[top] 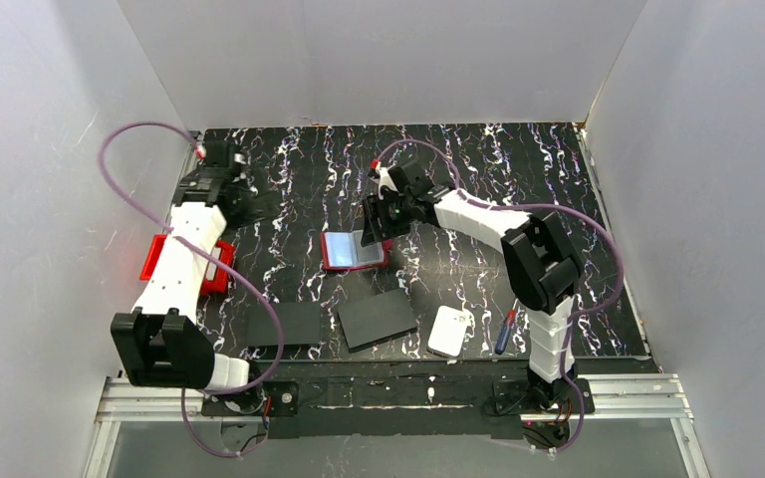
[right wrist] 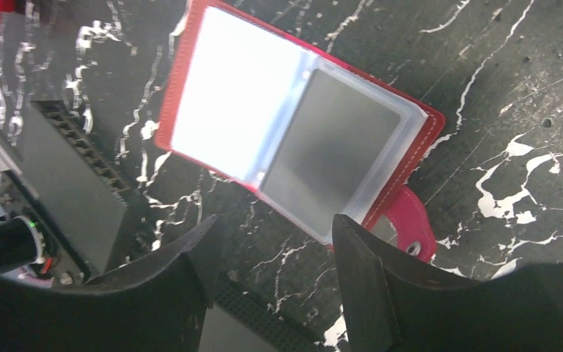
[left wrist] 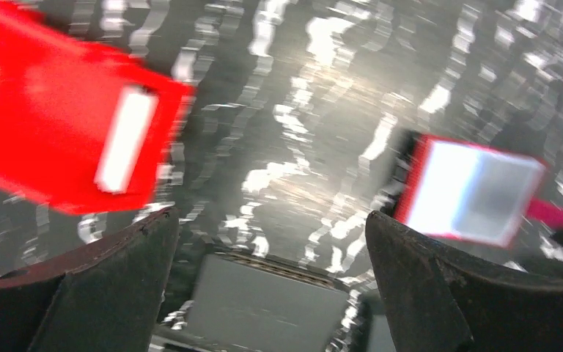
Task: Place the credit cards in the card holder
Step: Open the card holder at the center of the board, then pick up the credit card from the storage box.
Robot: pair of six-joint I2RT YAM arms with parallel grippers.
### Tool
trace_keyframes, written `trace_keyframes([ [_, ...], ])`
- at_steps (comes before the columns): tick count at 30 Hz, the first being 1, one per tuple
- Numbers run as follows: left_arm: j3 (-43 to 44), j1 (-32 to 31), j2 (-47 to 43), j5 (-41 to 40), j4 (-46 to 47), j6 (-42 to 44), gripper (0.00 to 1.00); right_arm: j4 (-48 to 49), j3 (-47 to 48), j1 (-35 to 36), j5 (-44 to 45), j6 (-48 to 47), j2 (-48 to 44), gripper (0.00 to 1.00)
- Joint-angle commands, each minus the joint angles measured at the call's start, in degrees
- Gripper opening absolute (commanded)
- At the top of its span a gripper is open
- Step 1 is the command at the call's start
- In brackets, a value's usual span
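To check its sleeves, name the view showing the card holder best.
Right wrist: the card holder lies open, close and sharp, filling much of the frame. Top external shows it small; left wrist, blurred.

Overhead camera looks down from behind; both close wrist views share card holder [right wrist: 293, 132].

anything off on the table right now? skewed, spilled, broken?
Nothing spilled or broken. The card holder lies open and skewed, its snap tab sticking out from under it, just beyond the open right pincer. One black sheet sits rotated, unlike the straighter second sheet.
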Motion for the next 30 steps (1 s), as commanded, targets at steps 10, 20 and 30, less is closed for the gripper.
trace_keyframes([
  [10,-17.71,11.90,-12.06,-1.97,10.20,22.32,0.98,12.27,-13.40,6.11,-9.79,2.11,-18.40,0.71],
  [20,-14.70,17.28,-5.26,14.17,6.01,40.85,0.98,21.15,-21.68,7.01,-14.09,4.37,-29.32,0.73],
  [30,-14.77,23.81,-0.20,21.00,6.45,42.93,0.98,17.38,-20.22,14.42,-9.76,-0.79,-32.52,0.74],
])
